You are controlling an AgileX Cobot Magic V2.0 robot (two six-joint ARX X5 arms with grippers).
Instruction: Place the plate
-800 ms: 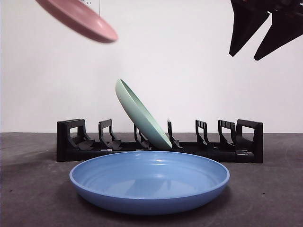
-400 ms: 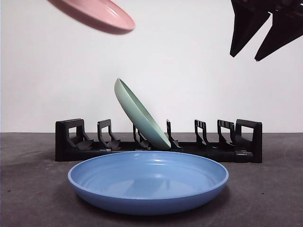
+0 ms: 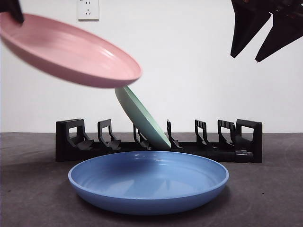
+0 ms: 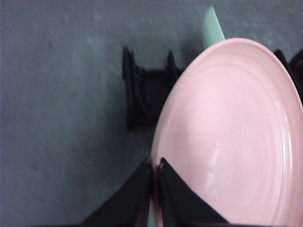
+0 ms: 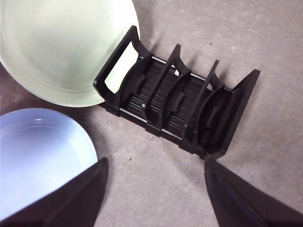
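Pink plate [image 3: 71, 52], rim clamped in left pincer [image 4: 155, 165], has dropped nearer the green plate [image 3: 142, 118].

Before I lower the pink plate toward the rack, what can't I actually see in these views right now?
- Pink plate: front view cuts off its gripped rim; left wrist view crops its far edge.
- Rack: in the left wrist view the pink plate hides most slots.
- Green plate: its seat in the rack sits behind the blue plate in front view.
- Left gripper: motion blur.
- Right gripper: open, waiting above the rack's end.
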